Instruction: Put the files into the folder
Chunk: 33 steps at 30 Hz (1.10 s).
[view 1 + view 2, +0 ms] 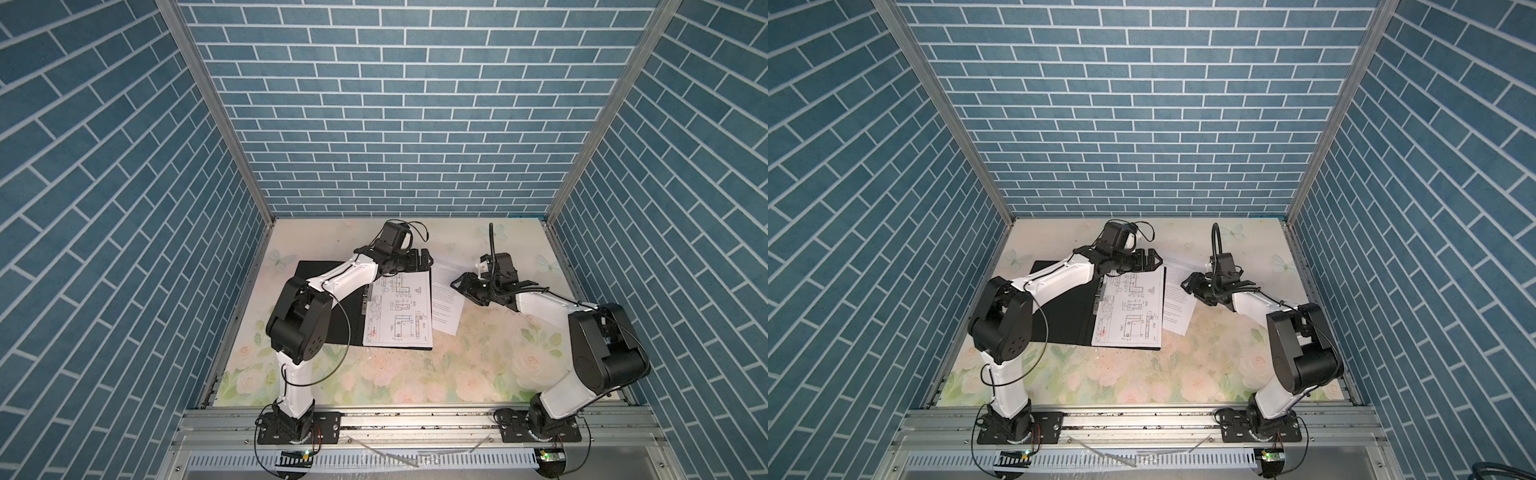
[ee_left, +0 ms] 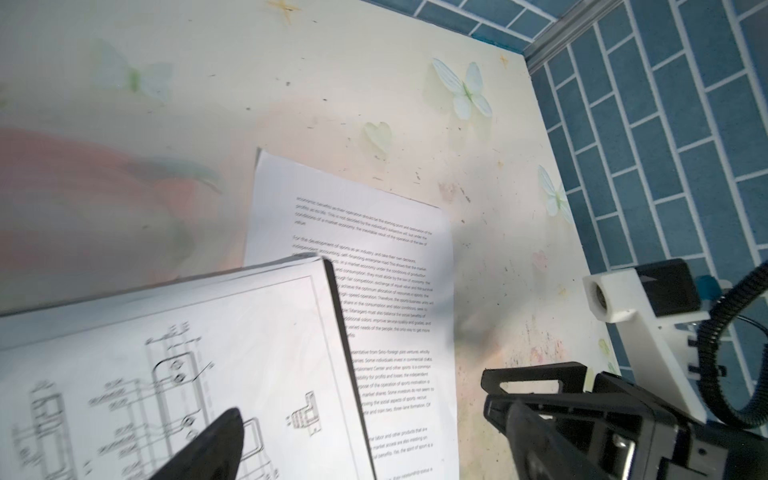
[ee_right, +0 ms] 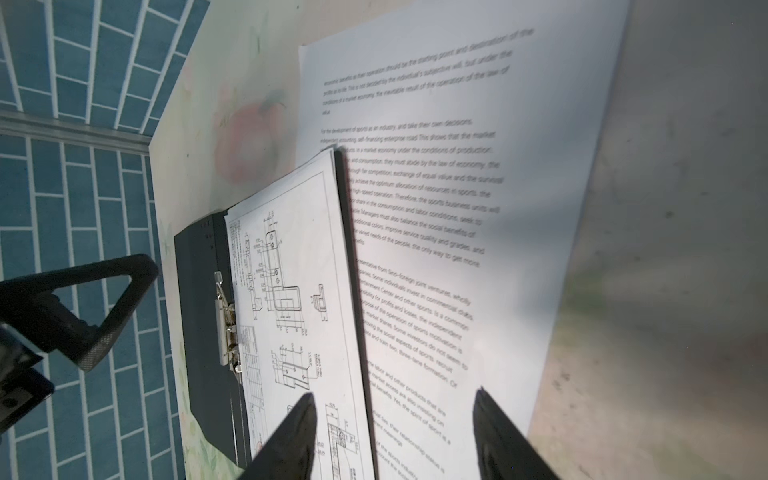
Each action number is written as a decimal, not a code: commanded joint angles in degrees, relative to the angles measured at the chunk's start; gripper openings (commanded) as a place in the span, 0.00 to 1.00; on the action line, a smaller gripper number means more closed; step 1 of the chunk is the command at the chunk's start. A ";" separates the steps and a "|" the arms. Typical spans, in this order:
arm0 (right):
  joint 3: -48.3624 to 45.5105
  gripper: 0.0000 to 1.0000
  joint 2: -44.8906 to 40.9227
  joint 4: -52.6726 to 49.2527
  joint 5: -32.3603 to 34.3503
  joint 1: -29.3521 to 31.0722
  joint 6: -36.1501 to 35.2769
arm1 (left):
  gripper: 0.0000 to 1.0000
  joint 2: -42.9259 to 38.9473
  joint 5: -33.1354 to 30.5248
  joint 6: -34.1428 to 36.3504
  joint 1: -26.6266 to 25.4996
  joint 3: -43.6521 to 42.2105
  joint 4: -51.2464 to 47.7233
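Left tool (image 1: 426, 259) above floral tabletop (image 1: 395, 374), blue brick walls (image 1: 395, 104) around.

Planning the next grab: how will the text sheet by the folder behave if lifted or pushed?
The text sheet looks thin: probably floppy and light. Flat on the table, it's likely hard to pinch. One edge lies under the folder, so pushing may buckle it.

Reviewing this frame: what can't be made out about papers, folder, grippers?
Under the top drawing sheet: any further sheets are covered in every view.
Edge of the text sheet toward the folder: hidden under it, both wrist views.
Left half of the folder: partly behind the left arm, both top views.
Height of the right gripper over the text sheet: fingertips blurred and cut off, right wrist view.
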 commanded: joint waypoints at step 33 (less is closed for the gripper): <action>14.37 0.59 17.26 -0.03 0.75 11.43 4.80 | 1.00 -27.29 -0.64 -0.71 11.99 -33.45 4.39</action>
